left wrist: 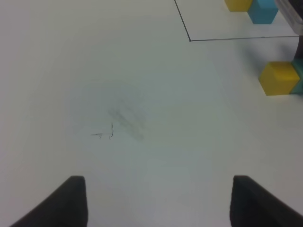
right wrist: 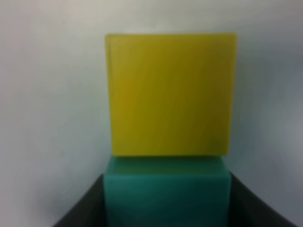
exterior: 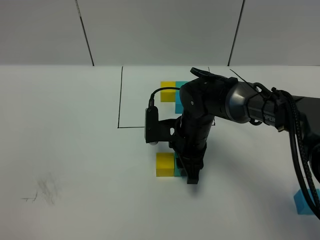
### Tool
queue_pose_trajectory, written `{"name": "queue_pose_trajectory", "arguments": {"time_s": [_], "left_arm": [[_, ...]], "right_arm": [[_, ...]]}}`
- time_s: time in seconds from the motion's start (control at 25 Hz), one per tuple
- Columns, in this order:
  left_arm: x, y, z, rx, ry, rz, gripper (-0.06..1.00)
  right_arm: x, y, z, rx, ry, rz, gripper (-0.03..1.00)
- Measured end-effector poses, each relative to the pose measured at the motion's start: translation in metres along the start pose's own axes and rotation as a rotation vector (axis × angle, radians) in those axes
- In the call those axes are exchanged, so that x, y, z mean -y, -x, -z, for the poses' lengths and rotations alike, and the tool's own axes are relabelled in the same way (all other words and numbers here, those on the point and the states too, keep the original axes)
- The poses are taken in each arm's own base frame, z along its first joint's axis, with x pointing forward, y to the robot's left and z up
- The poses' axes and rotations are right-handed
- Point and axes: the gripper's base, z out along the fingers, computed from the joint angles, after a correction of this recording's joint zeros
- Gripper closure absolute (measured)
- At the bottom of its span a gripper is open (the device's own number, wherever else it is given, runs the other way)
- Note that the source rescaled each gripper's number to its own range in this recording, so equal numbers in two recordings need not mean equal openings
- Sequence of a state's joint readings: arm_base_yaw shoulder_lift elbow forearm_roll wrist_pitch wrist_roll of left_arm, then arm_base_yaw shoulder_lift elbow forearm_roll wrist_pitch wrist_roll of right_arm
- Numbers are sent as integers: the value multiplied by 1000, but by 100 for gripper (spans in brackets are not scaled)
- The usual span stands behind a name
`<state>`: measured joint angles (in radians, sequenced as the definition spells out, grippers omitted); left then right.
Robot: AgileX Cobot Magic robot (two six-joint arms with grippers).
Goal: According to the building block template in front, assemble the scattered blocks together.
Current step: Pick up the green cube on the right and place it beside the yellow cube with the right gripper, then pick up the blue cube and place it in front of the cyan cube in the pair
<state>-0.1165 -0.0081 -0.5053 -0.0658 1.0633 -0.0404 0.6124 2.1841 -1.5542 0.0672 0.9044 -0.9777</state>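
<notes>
The template is a black-outlined rectangle [exterior: 120,100] framing a small yellow cube [exterior: 168,91], a teal-green one [exterior: 181,84] and a blue one [exterior: 178,107], partly hidden by my right arm. In front of it, the loose yellow cube [exterior: 165,164] sits on the table touching the loose teal-green cube [exterior: 178,167]. My right gripper [exterior: 190,175] is shut on the teal-green cube [right wrist: 166,194], which is pressed against the yellow cube [right wrist: 170,94]. The sky-blue cube [exterior: 304,202] lies far right. My left gripper [left wrist: 158,203] is open and empty over bare table.
The white table [exterior: 65,150] has a faint pencil smudge [exterior: 45,192] at the front left. The right arm's cable [exterior: 300,150] runs to the right edge. The left wrist view shows the loose yellow cube [left wrist: 279,78] and the template corner [left wrist: 189,40].
</notes>
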Motion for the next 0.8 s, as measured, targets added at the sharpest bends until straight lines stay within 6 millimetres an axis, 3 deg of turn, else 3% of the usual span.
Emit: {"name": "queue_pose_trajectory", "arguments": {"time_s": [0.6,0.64,0.8], "left_arm": [[0,0,0,0,0,0,55],[0,0,0,0,0,0,55],[0,0,0,0,0,0,55]], "right_arm": [[1,1,-6,1,6,-16,75],[1,1,-7,3,5,-30,66],[3,0,2,-6,-32,-87,15]]}}
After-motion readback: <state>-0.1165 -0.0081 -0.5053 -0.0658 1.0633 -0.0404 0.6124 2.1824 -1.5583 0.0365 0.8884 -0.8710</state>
